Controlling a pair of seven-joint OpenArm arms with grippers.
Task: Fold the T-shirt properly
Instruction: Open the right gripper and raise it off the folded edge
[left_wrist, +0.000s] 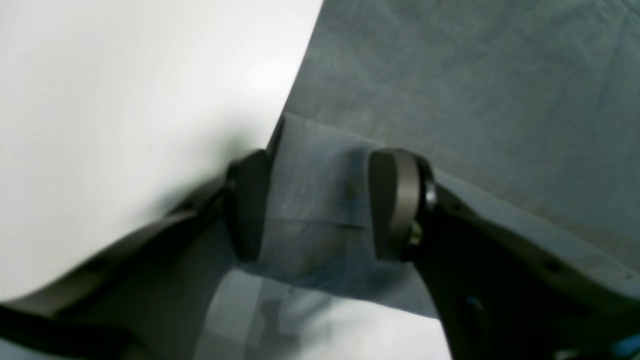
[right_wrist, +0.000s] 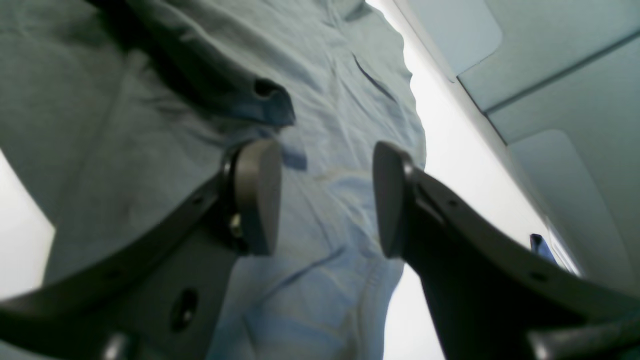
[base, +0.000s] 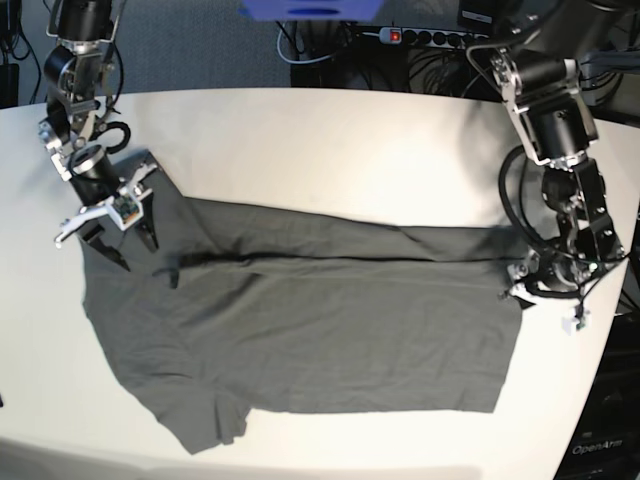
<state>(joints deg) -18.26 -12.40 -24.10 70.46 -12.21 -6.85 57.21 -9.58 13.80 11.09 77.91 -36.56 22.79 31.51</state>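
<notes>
The dark olive-grey T-shirt (base: 320, 330) lies spread on the white table (base: 330, 140), with a long fold line across its upper part. At its left end in the base view my right gripper (base: 128, 248) hovers just over the cloth. In the right wrist view this gripper (right_wrist: 325, 200) is open, with rumpled T-shirt (right_wrist: 125, 125) under the gap and nothing between the pads. At the shirt's right edge my left gripper (base: 540, 280) sits low. In the left wrist view the left gripper (left_wrist: 320, 205) stands wide apart, a folded edge of the T-shirt (left_wrist: 475, 90) passing between its fingers.
The table's curved right edge (base: 600, 310) runs just beside the left gripper. Behind the table are a power strip (base: 420, 37), cables and a blue object (base: 310, 8). Pale panels (right_wrist: 550, 75) show beyond the table edge in the right wrist view.
</notes>
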